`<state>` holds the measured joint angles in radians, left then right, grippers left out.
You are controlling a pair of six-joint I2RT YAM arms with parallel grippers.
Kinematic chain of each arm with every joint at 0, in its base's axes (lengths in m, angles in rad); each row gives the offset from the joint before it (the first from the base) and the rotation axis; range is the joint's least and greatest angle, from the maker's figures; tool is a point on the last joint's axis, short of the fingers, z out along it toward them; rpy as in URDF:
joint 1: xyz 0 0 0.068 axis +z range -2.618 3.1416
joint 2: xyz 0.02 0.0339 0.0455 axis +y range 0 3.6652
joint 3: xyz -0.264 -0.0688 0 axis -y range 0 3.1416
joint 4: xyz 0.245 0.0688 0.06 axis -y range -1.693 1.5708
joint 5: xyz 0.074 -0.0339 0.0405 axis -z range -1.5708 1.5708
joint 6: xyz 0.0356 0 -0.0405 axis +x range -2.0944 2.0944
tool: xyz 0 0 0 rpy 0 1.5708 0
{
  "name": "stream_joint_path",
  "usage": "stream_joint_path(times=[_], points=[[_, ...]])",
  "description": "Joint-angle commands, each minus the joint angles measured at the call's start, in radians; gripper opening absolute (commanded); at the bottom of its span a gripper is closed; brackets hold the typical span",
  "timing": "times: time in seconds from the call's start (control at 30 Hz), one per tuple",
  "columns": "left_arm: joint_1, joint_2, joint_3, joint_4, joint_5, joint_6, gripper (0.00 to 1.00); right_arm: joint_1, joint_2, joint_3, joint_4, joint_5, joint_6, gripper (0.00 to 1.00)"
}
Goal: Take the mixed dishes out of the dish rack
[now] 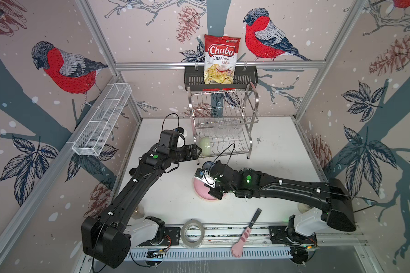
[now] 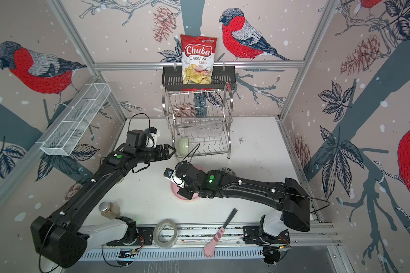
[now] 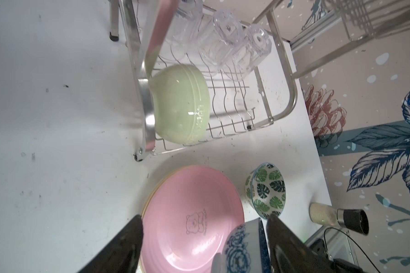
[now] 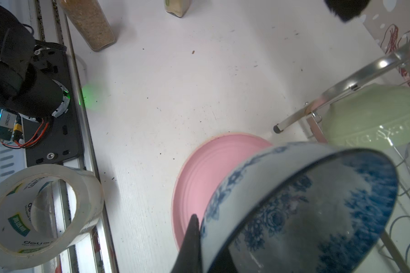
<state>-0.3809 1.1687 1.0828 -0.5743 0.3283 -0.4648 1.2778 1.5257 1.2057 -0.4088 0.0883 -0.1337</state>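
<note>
The steel dish rack [image 1: 255,101] [image 2: 230,101] stands at the back. On its lower shelf a pale green bowl [image 1: 205,146] [image 3: 180,106] leans on edge, with three clear glasses [image 3: 223,45] behind it. My left gripper [image 1: 198,151] [image 3: 206,236] is open just left of that bowl, holding nothing. My right gripper [image 1: 210,166] [image 4: 206,248] is shut on the rim of a tilted blue-patterned bowl [image 4: 305,208] [image 3: 242,248], above the pink plate [image 1: 201,191] [image 3: 189,212], which tops a stack on the table. A green-leaf bowl [image 3: 266,189] stands beside the stack.
A tape roll [image 1: 192,232] and a pink-handled knife [image 1: 246,234] lie on the front rail. A lidded jar [image 2: 109,209] stands front left, another jar [image 3: 336,215] stands at the right. A chips bag [image 1: 220,59] sits in a black basket [image 1: 192,78]; a white mesh tray [image 1: 102,123] hangs left.
</note>
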Motion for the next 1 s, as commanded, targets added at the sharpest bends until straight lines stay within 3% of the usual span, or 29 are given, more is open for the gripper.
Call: stream_joint_path(times=[0.0,0.1,0.2,0.37,0.53,0.67,0.83,0.87,0.97], points=[[-0.051,-0.024,-0.011,-0.099,0.017,0.016,0.83,0.026,0.033,0.048,-0.045,0.074,-0.021,0.00],[-0.106,-0.041,-0.036,-0.121,0.002,0.006,0.81,0.049,0.082,0.095,-0.076,0.122,-0.021,0.00],[-0.137,-0.039,-0.062,-0.161,-0.017,0.016,0.73,0.079,0.123,0.137,-0.103,0.175,-0.027,0.00],[-0.192,-0.028,-0.076,-0.210,-0.112,0.022,0.48,0.118,0.162,0.174,-0.104,0.260,-0.032,0.00],[-0.212,-0.028,-0.080,-0.176,-0.091,0.015,0.18,0.139,0.184,0.201,-0.092,0.316,-0.023,0.00],[-0.217,-0.018,-0.105,-0.171,-0.100,0.013,0.00,0.141,0.188,0.203,-0.081,0.356,-0.015,0.00],[-0.218,-0.017,-0.117,-0.143,-0.087,0.007,0.00,0.137,0.178,0.171,-0.030,0.359,-0.020,0.01],[-0.217,-0.019,-0.120,-0.133,-0.081,0.006,0.00,0.137,0.178,0.165,-0.022,0.361,-0.018,0.05],[-0.218,-0.025,-0.121,-0.102,-0.073,0.003,0.00,0.127,0.180,0.151,-0.009,0.319,-0.002,0.31]])
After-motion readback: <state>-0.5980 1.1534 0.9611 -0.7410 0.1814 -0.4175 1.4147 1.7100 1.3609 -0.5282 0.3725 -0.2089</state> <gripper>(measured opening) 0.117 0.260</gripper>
